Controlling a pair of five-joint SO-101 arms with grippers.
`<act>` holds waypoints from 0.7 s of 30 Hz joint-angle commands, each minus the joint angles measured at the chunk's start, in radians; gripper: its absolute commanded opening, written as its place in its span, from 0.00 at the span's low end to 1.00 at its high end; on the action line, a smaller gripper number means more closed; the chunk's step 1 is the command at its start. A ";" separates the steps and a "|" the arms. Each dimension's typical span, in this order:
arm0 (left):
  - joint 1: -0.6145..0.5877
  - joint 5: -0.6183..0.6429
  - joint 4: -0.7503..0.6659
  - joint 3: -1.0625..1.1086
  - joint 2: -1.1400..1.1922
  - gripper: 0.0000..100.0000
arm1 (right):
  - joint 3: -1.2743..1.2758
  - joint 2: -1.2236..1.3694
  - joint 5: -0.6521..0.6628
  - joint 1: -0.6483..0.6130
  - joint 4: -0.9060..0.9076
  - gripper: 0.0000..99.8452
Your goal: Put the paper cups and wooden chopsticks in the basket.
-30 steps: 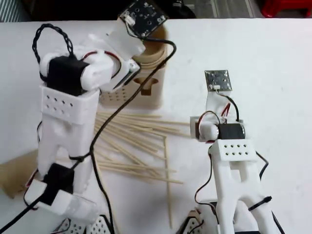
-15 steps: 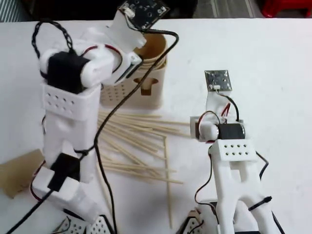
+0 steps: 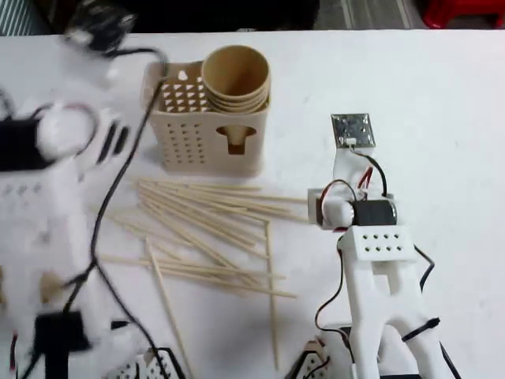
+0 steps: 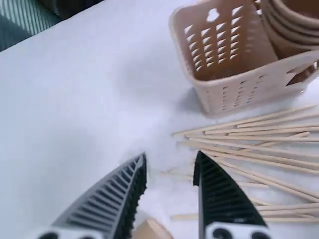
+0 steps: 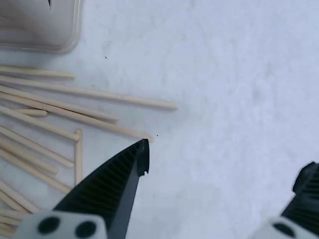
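Chopsticks [image 3: 213,229] lie scattered just beside the basket [image 3: 189,146], cups [image 3: 235,75] nested inside it. Our left gripper [image 4: 169,167] and right gripper [image 5: 227,159] gape empty; we fear crossed sticks slipping from a pinch.

Catalogue of your right wrist camera:
- Right gripper [image 5: 227,167]: your jaws stand wide apart over the white table [image 5: 239,74].
- Wooden chopsticks [image 5: 149,102]: a loose scatter lying flat, with one tip ending just beside your dark ribbed finger [image 5: 114,184].
- Basket [image 5: 40,30]: a beige corner near the sticks.
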 commanded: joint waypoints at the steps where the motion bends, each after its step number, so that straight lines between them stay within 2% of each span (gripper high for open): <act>1: -0.131 0.020 -0.002 0.190 -0.269 0.17 | -0.005 -0.002 -0.002 0.002 -0.016 0.44; 4: -0.229 0.083 -0.003 0.310 -0.372 0.18 | -0.005 -0.002 -0.002 0.002 -0.016 0.44; 8: -0.387 0.086 -0.003 0.431 -0.424 0.24 | -0.005 -0.002 -0.002 0.002 -0.016 0.44; 16: -0.676 0.083 -0.003 0.598 -0.386 0.28 | -0.003 -0.002 -0.002 0.002 -0.016 0.44; 21: -0.785 0.049 -0.003 0.663 -0.305 0.29 | 0.000 -0.002 -0.002 0.002 -0.016 0.44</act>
